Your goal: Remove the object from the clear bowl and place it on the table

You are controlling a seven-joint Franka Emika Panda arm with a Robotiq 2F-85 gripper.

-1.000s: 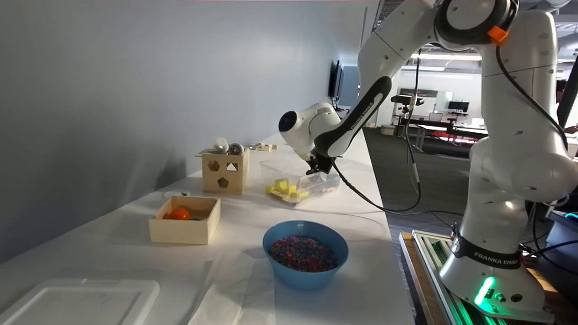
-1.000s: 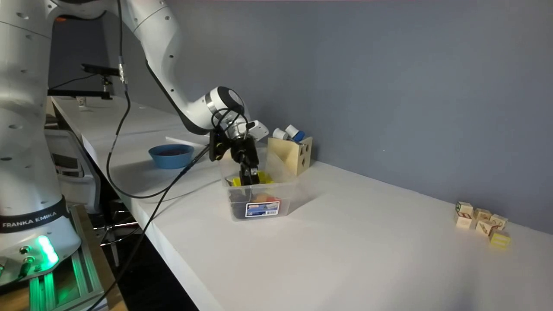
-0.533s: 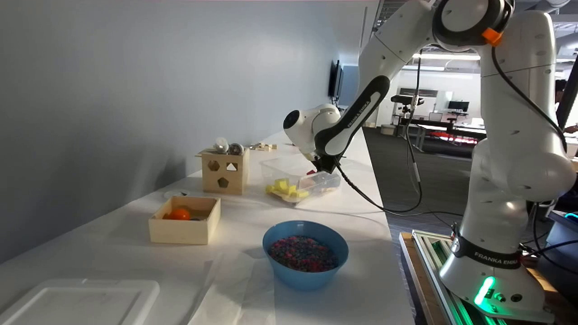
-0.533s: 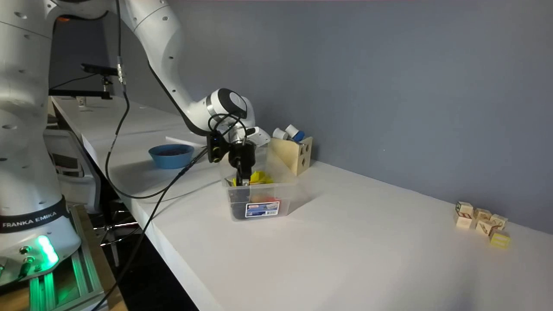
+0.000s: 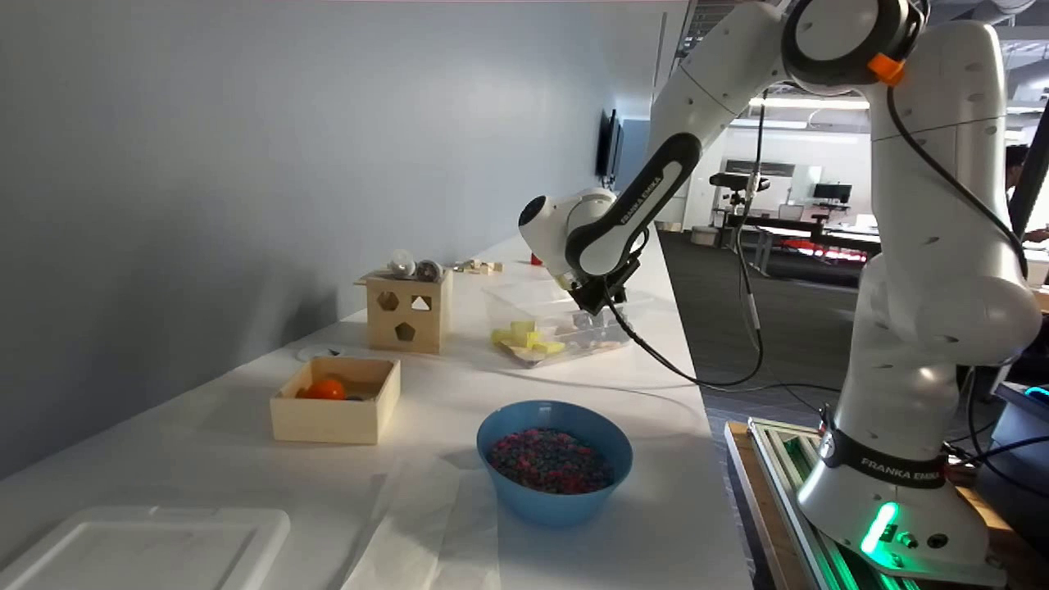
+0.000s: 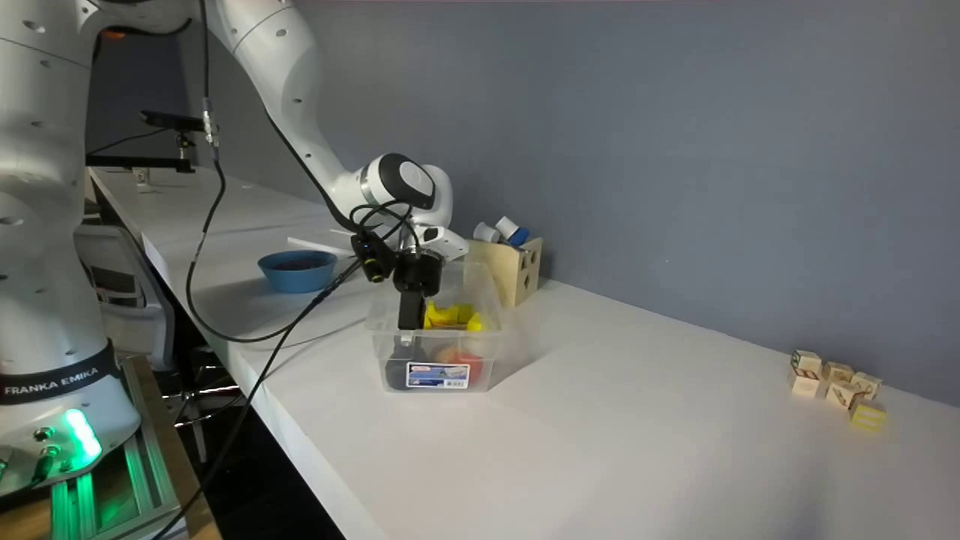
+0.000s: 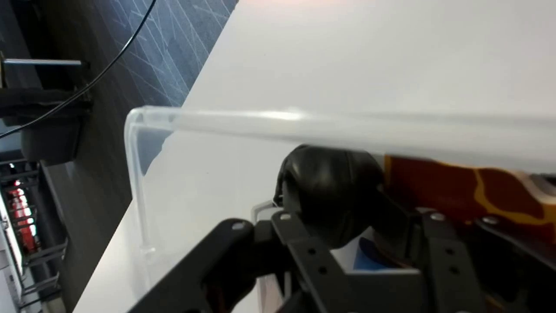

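Note:
The clear bowl (image 6: 450, 334) is a transparent rectangular tub standing on the white table (image 6: 637, 420). My gripper (image 7: 336, 195) reaches down into it near its front wall. Between the fingers sits the object (image 7: 325, 187), a dark roundish lump with a shiny surface, still inside the tub. One finger (image 7: 290, 195) is at the lump's left side and the other at its right side, and the jaws are closing but not yet shut on it. Through the front wall in an exterior view, the lump shows as a dark shape (image 6: 397, 369) below the fingers. Its underside is hidden.
Yellow pieces (image 6: 450, 315) and an orange-brown item (image 7: 456, 187) share the tub. Close by stand a wooden shape box (image 5: 407, 315), a blue bowl (image 5: 551, 510) and an open wooden box (image 5: 324, 419) holding an orange item. Small blocks (image 6: 836, 382) lie along the wall.
The jaws have closed in on the dark lump. The tub has slid a little, with its yellow pieces, and the gripper has lowered and shifted towards the table's open edge.

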